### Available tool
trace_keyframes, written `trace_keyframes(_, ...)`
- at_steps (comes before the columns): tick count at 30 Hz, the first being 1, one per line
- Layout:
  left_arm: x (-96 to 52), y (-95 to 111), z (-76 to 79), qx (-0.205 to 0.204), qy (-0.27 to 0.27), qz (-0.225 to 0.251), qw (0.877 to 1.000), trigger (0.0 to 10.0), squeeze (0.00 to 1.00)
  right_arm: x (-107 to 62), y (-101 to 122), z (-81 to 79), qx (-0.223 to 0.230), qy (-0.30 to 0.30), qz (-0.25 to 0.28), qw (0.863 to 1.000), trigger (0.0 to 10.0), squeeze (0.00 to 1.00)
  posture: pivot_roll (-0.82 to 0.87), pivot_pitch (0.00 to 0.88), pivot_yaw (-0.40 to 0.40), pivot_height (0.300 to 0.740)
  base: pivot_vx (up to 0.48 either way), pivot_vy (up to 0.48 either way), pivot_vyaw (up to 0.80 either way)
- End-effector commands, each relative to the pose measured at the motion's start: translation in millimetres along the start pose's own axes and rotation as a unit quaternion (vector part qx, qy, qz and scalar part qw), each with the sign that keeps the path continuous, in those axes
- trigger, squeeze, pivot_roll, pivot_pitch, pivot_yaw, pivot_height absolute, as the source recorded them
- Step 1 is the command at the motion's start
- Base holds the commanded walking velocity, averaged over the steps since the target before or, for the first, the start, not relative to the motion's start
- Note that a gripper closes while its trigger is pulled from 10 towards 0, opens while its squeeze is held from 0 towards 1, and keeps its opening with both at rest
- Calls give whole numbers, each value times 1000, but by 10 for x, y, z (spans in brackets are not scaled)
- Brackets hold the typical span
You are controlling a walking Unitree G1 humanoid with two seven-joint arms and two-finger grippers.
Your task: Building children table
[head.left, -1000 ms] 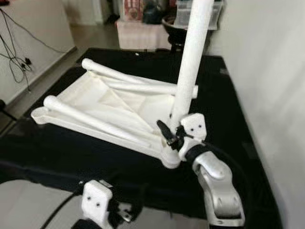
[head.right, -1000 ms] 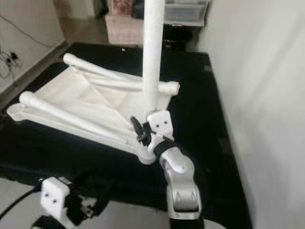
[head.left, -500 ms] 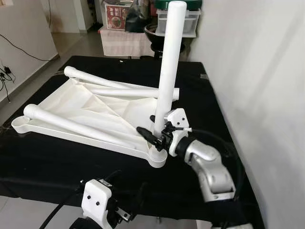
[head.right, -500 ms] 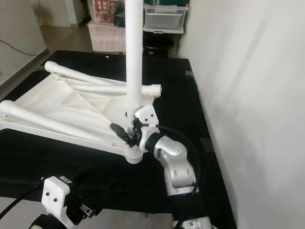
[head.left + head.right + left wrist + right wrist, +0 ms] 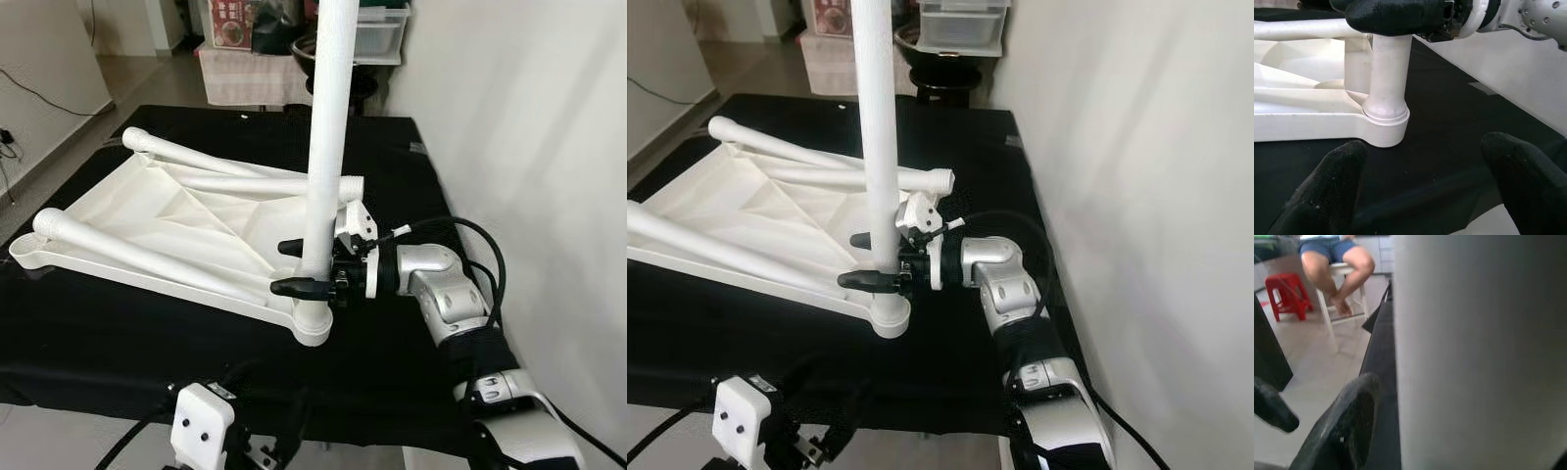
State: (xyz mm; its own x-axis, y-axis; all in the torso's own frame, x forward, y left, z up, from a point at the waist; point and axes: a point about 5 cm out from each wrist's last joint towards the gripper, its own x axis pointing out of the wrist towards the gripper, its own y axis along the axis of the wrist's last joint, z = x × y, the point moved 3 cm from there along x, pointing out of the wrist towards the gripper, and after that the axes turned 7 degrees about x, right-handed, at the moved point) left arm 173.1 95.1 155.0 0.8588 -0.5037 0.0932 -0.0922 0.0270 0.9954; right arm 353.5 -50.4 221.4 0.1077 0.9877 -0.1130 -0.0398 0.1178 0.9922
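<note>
An upside-down white tabletop (image 5: 186,220) lies on a black-covered table (image 5: 118,343). Three white legs (image 5: 147,257) lie loose across it. A fourth leg (image 5: 323,147) stands upright in the socket (image 5: 312,325) at the near right corner. My right gripper (image 5: 284,266) reaches in from the right at the leg's lower part, its black fingers (image 5: 299,287) level on either side and open around the leg. My left gripper (image 5: 1420,196) hangs low by the table's front edge, open and holding nothing, facing the socket (image 5: 1383,125).
A white wall (image 5: 529,127) runs close along the table's right side. Storage boxes (image 5: 377,29) and a dark bowl stand beyond the far edge. A cable (image 5: 39,93) hangs along the wall to the left. A seated person's legs (image 5: 1337,269) and a red stool (image 5: 1283,293) are visible.
The right wrist has turned on the upright leg, its fingers going from slanted to level, and the forearm has swung out to the right. The head camera has also shifted.
</note>
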Motion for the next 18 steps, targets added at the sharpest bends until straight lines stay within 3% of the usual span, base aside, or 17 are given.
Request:
trace_keyframes(1, -84, 17, 57, 3, -5, -16, 1000, 10000, 0, 135, 62, 23, 15, 47, -15, 999, 10000, 0, 151, 232, -55, 740, 0, 0, 0)
trace_keyframes(8, -143, 32, 89, -1, -9, -25, 1000, 10000, 0, 122, 168, 80, 21, 77, -20, 997, 9765, 0, 153, 244, -51, 740, 0, 0, 0)
trace_keyframes(9, -146, 34, 93, -1, -9, -26, 1000, 10000, 0, 108, 165, 90, 22, 78, -20, 996, 0, 0, 152, 246, -49, 740, 0, 0, 0)
trace_keyframes(18, -119, 33, 100, -6, -13, -26, 1000, 10000, 0, -11, 131, 127, 12, 73, -14, 997, 0, 0, 111, 232, -39, 740, 0, 0, 0)
